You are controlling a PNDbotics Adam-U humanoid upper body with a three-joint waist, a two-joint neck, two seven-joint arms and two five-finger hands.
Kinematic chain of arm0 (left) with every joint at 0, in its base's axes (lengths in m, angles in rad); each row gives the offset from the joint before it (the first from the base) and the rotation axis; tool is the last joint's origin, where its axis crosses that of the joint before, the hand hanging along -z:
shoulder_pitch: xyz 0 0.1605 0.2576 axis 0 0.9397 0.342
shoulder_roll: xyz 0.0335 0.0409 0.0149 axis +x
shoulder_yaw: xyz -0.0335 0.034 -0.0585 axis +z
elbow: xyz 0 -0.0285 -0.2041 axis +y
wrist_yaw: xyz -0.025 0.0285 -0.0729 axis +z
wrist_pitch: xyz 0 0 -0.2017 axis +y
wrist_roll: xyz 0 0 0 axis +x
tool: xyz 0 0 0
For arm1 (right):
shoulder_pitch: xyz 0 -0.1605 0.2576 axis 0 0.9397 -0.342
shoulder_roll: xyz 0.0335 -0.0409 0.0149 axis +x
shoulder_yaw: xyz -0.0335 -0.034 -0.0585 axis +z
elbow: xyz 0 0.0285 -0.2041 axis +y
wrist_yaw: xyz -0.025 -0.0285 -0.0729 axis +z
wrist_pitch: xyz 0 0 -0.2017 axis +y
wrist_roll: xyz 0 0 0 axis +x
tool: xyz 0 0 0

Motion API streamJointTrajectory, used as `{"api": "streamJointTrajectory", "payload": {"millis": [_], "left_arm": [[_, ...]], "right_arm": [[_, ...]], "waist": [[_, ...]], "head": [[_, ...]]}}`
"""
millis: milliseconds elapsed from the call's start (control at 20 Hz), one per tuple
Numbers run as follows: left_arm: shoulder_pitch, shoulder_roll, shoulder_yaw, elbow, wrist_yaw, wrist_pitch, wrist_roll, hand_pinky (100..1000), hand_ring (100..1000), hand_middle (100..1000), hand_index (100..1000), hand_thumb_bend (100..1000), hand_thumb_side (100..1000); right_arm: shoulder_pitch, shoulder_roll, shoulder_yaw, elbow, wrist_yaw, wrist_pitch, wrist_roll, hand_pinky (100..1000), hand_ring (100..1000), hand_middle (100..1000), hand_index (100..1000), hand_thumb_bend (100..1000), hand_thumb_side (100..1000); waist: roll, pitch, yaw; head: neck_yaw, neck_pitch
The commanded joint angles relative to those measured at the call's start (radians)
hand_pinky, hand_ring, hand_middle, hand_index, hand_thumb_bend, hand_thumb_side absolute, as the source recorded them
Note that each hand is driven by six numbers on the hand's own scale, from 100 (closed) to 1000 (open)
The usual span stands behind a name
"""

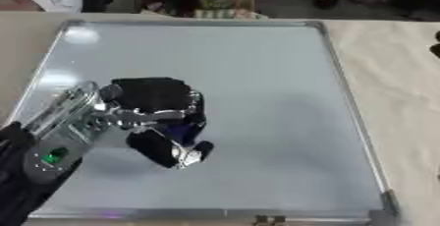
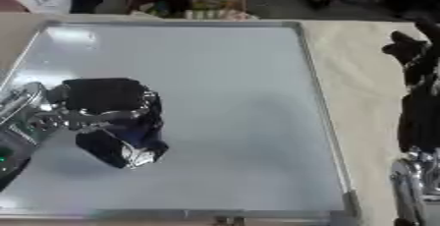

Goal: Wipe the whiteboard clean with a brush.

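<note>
Lay flat on a pale beige, faintly marbled tabletop (image 1: 404, 87): a large rectangular whiteboard (image 1: 258, 97) with a glossy grey-white face and a thin silver metal frame, its long sides running away from the robot. Looked bare of writing across the whole face, as far as could be told; showed only soft patches of glare near the far left corner and a dull shadow toward the middle.

Reached in from the lower left over the near left part of the board: the black and silver left hand (image 1: 154, 107), back turned up, fingers and thumb curled down and closed round a small dark blue brush (image 1: 182, 132). Showed of the brush only a short dark blue strip between the curled fingers, the rest hidden under the hand; shape and bristles could not be made out. Sat low over the board's face, well inside the frame, nearer the left rail than the right; contact with the surface could not be told for sure.

Stood off the board, beside its right rail over the bare tabletop: the black right hand (image 2: 416, 60), holding nothing, fingers relaxed and pointing up, at the right edge of the right eye view
</note>
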Motion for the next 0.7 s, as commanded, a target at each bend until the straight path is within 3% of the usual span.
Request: {"api": "streamJointTrajectory", "payload": {"millis": [50, 350, 500, 650, 700], "left_arm": [[-0.022, 0.030, 0.016, -0.055, 0.037, 0.018, -0.016, 255, 385, 188, 405, 100, 707], [-0.019, 0.045, 0.031, -0.124, 0.063, 0.039, -0.023, 263, 401, 222, 453, 100, 698], [-0.033, 0.050, 0.053, -0.177, 0.046, 0.014, 0.010, 421, 559, 456, 598, 100, 685], [-0.042, 0.065, 0.048, -0.238, 0.010, -0.022, 0.029, 477, 642, 541, 621, 100, 701], [-0.041, 0.070, 0.047, -0.258, -0.002, -0.035, 0.028, 524, 708, 624, 654, 100, 720]], "right_arm": [[-0.006, -0.015, -0.001, -0.011, -0.007, -0.001, 0.001, 898, 856, 546, 884, 117, 1000], [-0.005, -0.014, 0.000, -0.011, -0.007, -0.001, 0.002, 898, 854, 544, 884, 118, 1000], [-0.003, -0.015, -0.001, -0.011, -0.007, 0.000, 0.001, 897, 853, 544, 884, 117, 1000], [-0.002, -0.015, -0.001, -0.011, -0.007, 0.000, 0.000, 897, 853, 543, 884, 117, 1000], [-0.002, -0.015, -0.001, -0.011, -0.006, 0.000, 0.000, 897, 852, 543, 884, 117, 1000]], "waist": [[-0.001, -0.025, 0.000], [-0.001, -0.026, 0.000], [-0.001, -0.028, 0.005], [-0.001, -0.029, 0.008], [-0.001, -0.030, 0.008]], "head": [[0.002, -0.009], [0.001, -0.009], [0.000, -0.007], [-0.001, -0.008], [-0.001, -0.008]]}}
